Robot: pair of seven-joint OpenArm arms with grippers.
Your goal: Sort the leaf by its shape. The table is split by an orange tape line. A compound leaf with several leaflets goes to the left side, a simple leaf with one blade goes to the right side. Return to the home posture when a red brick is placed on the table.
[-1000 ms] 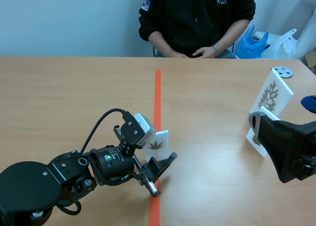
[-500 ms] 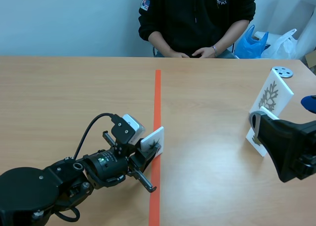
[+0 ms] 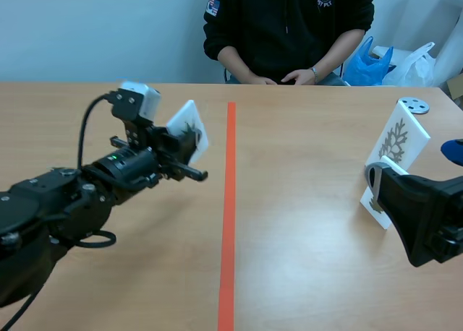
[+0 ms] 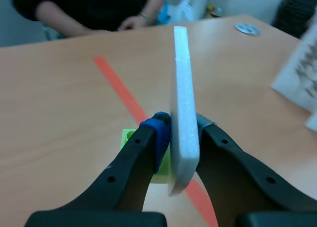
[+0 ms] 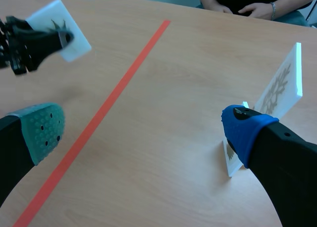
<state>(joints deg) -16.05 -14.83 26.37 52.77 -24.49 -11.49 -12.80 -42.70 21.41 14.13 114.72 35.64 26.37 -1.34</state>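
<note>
My left arm [image 3: 58,208] is black with round joints, a small green light [image 3: 114,158] and a black cable [image 3: 88,114] looping to the white camera box [image 3: 139,98] at its wrist. Its fingers [image 4: 124,172] are thick and black with small screw holes, one tipped blue. My right arm [image 3: 423,215] is black and blocky, ending in a dotted teal pad [image 5: 43,130] and a blue pad [image 5: 242,125]

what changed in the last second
The left gripper closed on the leaf card, which stood at the orange tape line. It lifted the card and carried it away from the robot, over the table's left side. The right gripper, open, the two cards at the right and the person's hands stayed put.
</note>
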